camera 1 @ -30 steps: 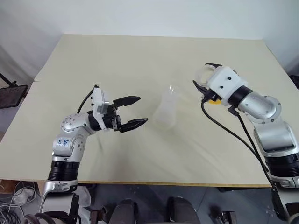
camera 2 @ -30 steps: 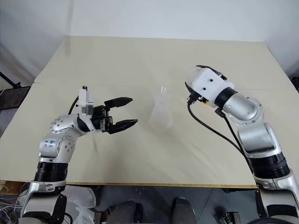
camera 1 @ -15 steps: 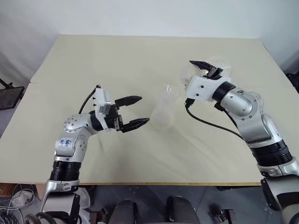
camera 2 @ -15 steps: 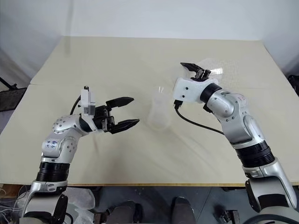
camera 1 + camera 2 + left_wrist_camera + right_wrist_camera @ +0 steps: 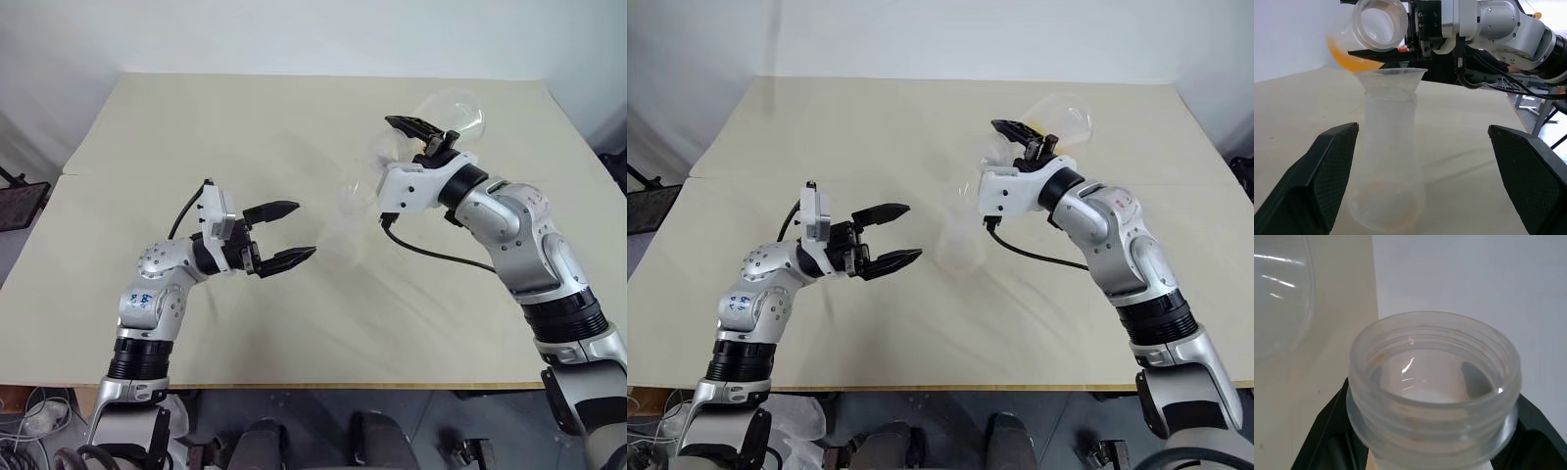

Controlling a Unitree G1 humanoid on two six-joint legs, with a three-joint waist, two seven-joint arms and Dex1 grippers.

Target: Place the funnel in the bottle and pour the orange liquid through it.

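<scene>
The bottle (image 5: 1386,161), a clear conical flask, stands upright mid-table with the funnel (image 5: 1391,78) seated in its neck. A faint orange tint shows at its base. My right gripper (image 5: 423,129) is shut on the neck of a broader clear flask (image 5: 1060,110), held tipped on its side just above the funnel. The orange liquid (image 5: 1349,58) pools in that flask's lower side, close to its mouth (image 5: 1432,382). My left gripper (image 5: 304,230) hangs open just left of the bottle, its fingers (image 5: 1327,171) apart on either side and not touching it.
The beige table (image 5: 245,127) stretches wide around the bottle. A black cable (image 5: 431,257) loops from my right wrist over the tabletop. A dark object (image 5: 15,201) sits off the table's left edge.
My right arm has swung left toward the bottle and rolled, lifting and tipping the broad flask over the funnel. The left gripper has stayed put and open.
</scene>
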